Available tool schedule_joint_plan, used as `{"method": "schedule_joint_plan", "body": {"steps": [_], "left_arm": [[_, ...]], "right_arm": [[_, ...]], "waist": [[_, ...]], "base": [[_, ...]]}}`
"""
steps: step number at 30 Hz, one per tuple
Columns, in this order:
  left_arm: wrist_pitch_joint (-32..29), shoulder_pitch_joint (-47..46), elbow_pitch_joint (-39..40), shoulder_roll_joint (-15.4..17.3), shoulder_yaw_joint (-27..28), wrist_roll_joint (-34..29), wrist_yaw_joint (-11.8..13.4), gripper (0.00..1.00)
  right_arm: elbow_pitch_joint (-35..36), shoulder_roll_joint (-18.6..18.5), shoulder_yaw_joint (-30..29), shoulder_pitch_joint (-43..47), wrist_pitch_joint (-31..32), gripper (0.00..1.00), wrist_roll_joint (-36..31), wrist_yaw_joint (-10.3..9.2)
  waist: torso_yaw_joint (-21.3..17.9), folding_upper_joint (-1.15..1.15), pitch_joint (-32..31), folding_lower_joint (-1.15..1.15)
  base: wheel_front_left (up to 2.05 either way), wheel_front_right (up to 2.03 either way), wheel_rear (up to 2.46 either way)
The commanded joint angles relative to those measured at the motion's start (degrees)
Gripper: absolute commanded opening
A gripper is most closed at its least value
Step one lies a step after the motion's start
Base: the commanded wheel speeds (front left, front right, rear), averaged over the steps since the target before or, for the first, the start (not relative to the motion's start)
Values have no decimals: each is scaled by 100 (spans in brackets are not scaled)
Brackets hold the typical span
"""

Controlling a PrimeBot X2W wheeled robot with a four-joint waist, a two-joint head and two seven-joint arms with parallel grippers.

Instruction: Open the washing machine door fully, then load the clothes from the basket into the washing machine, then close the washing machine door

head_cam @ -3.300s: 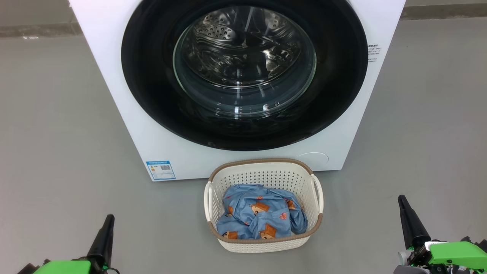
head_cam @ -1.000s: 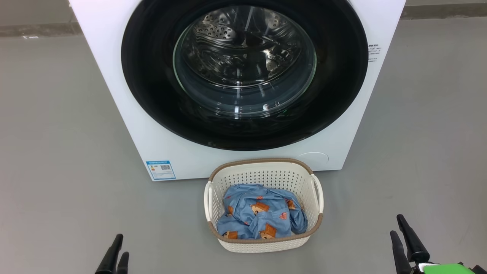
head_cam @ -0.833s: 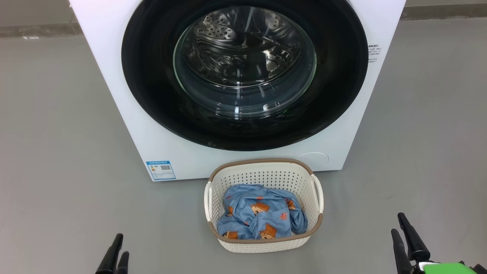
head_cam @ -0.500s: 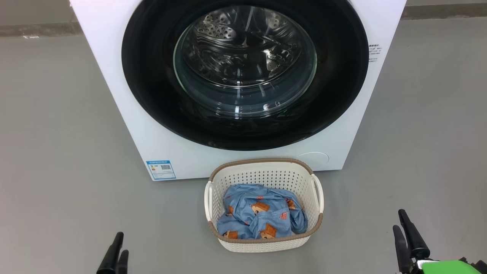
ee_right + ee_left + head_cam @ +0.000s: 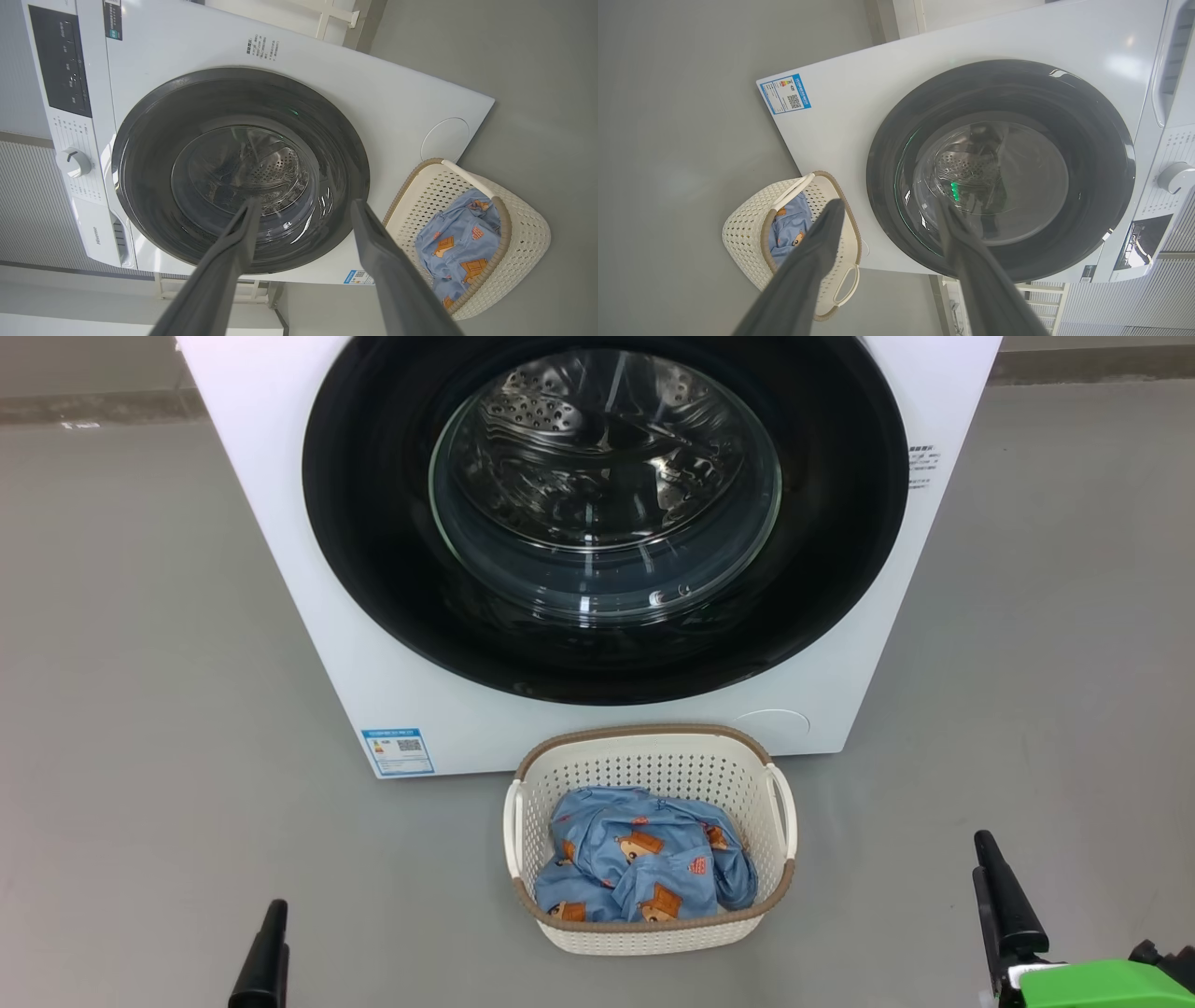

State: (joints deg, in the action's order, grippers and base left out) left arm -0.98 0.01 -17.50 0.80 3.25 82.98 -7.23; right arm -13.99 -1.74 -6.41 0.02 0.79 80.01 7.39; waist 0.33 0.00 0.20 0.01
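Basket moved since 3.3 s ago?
No. The basket holds the same spot relative to the blue label; the whole head view slid slightly right, so that's the camera.

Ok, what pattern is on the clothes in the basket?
The clothes are light blue with orange-brown bears and red patches; clearest in the head view.

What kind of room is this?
Probably a laundry room or laundry corner. A big white washing machine stands on a grey floor, and a basket holding blue clothes sits right in front of it.
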Motion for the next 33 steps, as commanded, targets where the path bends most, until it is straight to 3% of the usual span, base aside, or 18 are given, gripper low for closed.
{"method": "schedule_joint_plan", "body": {"steps": [1,20,33], "left_arm": [[67,-94,188,84,104,-168,-7,100],[390,-21,354,99,203,-1884,-11,100],[612,84,566,229,110,-3436,-14,100]], "right_arm": [[216,-45,64,-112,-72,100,-215,3],[632,-165,527,-156,-391,100,-2229,4],[736,-284,725,-116,-608,100,-3529,5]], "waist": [[3,0,-1,-1],[37,0,-21,-1],[64,0,-34,-1]], "base": [[0,0,0],[0,0,0],[0,0,0]]}}
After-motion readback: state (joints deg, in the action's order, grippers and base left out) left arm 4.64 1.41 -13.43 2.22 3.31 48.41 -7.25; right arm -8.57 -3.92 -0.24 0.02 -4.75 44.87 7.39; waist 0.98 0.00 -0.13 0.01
